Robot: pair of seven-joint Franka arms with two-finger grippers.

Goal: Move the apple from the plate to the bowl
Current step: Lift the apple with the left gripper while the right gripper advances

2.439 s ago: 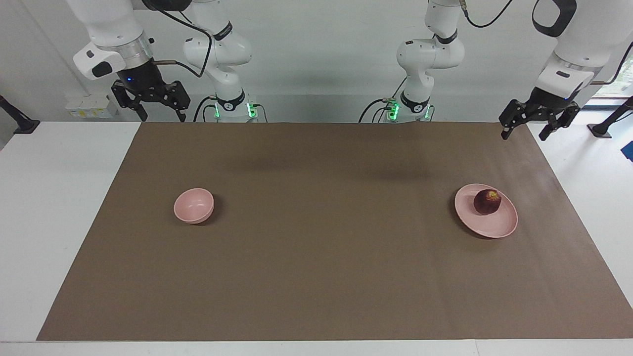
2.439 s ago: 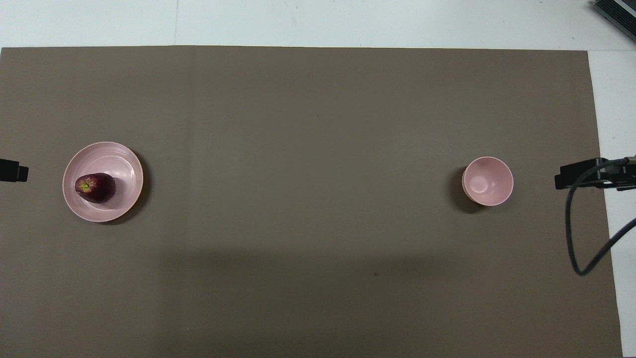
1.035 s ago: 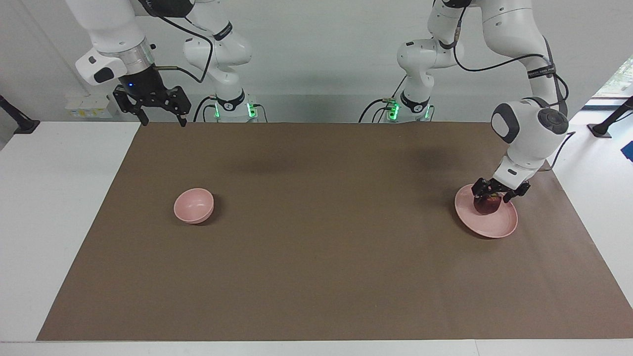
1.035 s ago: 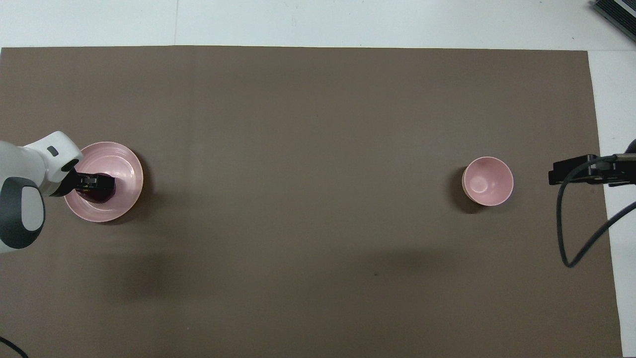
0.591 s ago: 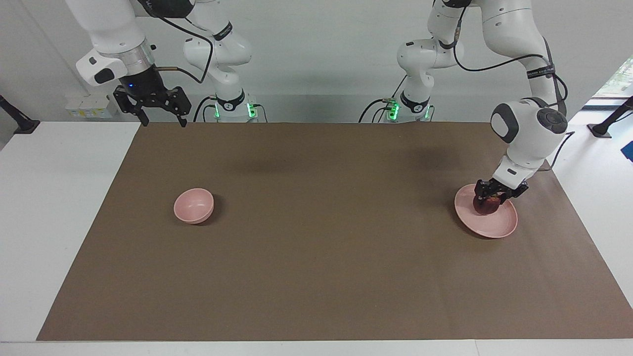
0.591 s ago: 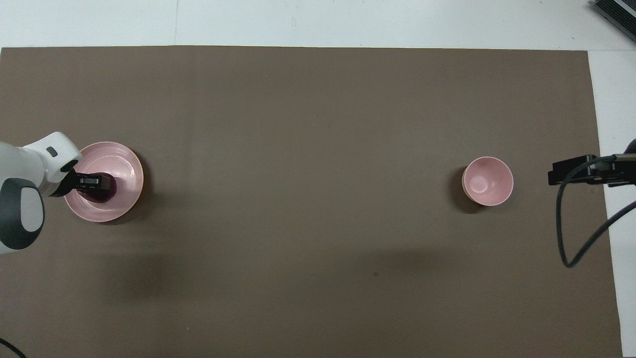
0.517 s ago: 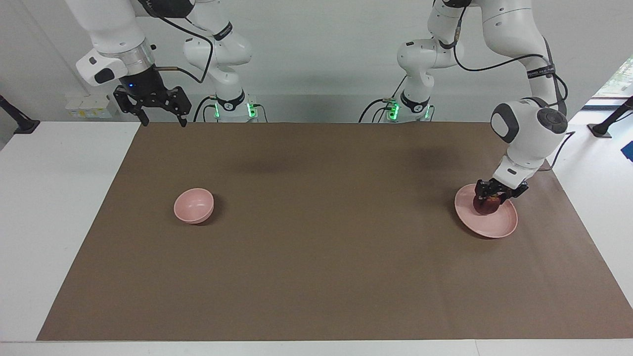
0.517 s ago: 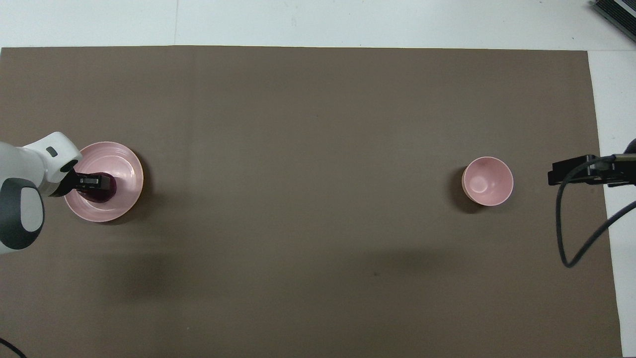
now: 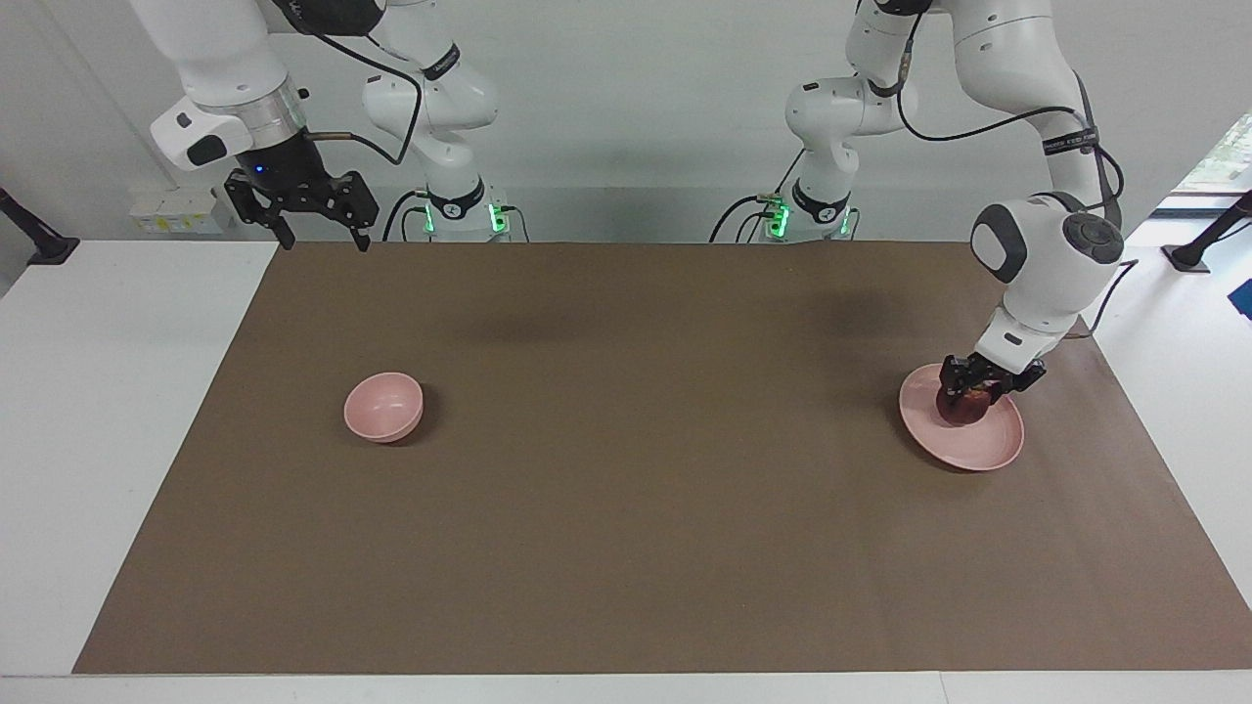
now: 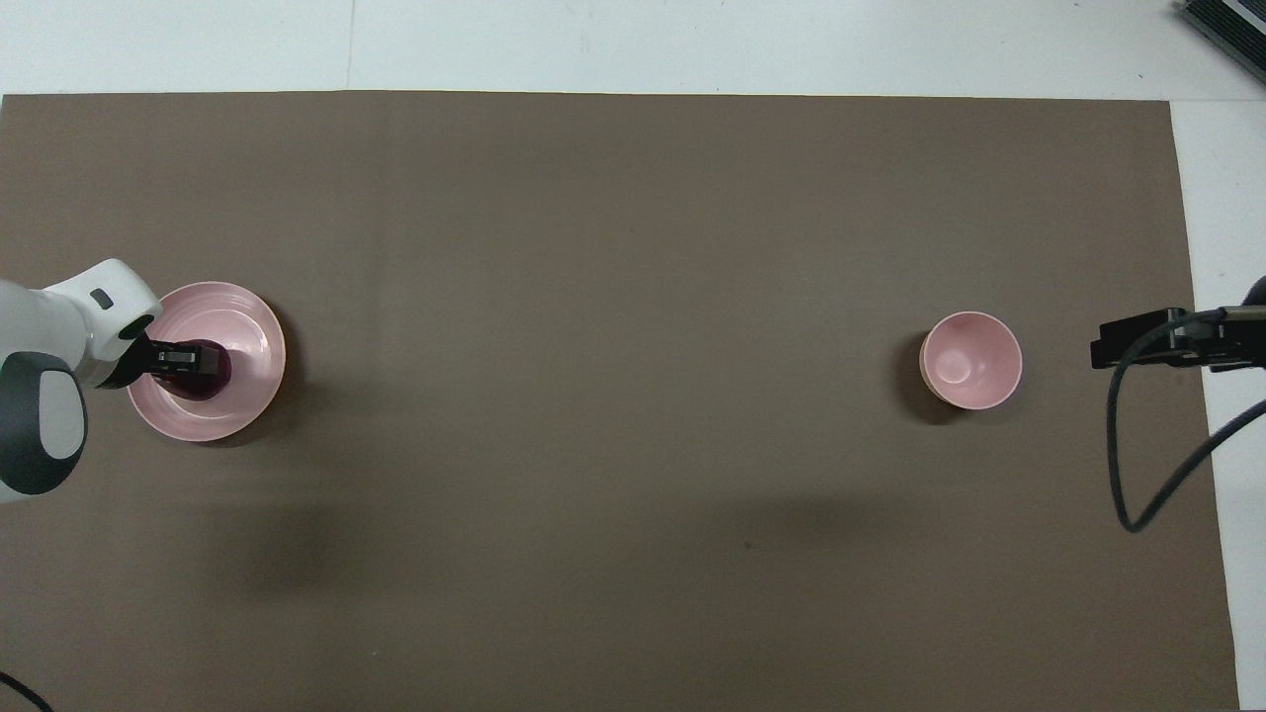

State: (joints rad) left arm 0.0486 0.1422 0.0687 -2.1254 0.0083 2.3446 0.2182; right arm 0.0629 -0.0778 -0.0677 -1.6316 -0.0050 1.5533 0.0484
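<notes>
The dark red apple (image 9: 960, 411) sits on the wide pale pink plate (image 9: 986, 446) toward the left arm's end of the table. My left gripper (image 9: 967, 395) is down on the plate and shut on the apple; it covers most of the fruit in the overhead view (image 10: 212, 370). The apple still rests on the plate (image 10: 247, 326). The small deep pink bowl (image 9: 383, 406) stands empty toward the right arm's end and also shows in the overhead view (image 10: 970, 359). My right gripper (image 9: 323, 238) waits open and empty, raised over the mat's edge near its base.
A brown mat (image 9: 626, 508) covers most of the white table (image 9: 108, 411). A dark cable (image 10: 1128, 475) hangs from the right arm over the mat's edge beside the bowl.
My left gripper came down from above the table onto the plate and shut its fingers on the apple. The right gripper shifted slightly and then held still.
</notes>
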